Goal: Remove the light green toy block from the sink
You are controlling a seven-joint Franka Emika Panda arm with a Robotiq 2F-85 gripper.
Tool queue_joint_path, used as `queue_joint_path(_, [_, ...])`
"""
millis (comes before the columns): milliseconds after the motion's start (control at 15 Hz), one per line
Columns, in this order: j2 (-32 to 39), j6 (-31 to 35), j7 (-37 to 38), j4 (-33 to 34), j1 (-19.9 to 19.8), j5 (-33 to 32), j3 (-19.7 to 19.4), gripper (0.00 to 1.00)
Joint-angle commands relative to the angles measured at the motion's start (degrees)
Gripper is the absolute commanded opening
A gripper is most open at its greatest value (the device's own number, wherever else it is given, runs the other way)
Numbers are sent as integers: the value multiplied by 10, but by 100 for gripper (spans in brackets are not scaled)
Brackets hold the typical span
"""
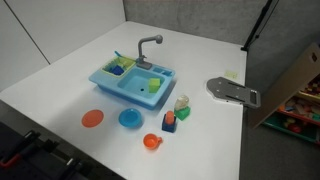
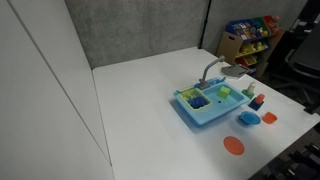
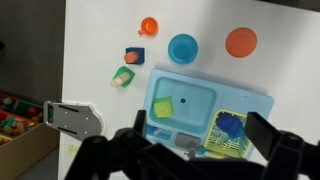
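Observation:
The light blue toy sink stands on the white table, with a grey faucet. The light green toy block lies in the sink's plain basin. The other compartment holds a yellow-green rack with a blue piece. In the wrist view my gripper is open and empty, high above the sink, its dark fingers straddling it. The block is under the left finger's side. The gripper does not show in the first exterior view.
An orange plate, a blue plate, an orange cup and two small toy pieces lie in front of the sink. A grey metal plate sits at the table edge. A box of toys stands beyond that edge.

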Motion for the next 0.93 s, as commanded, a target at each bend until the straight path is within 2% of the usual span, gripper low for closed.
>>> queue_joint_path(0, [27, 18, 3, 27, 8, 17, -3, 100])
queue_joint_path(533, [81, 89, 0, 37, 9, 95, -11, 100])
queue_joint_path(867, [125, 138, 32, 39, 1, 125, -14, 100])
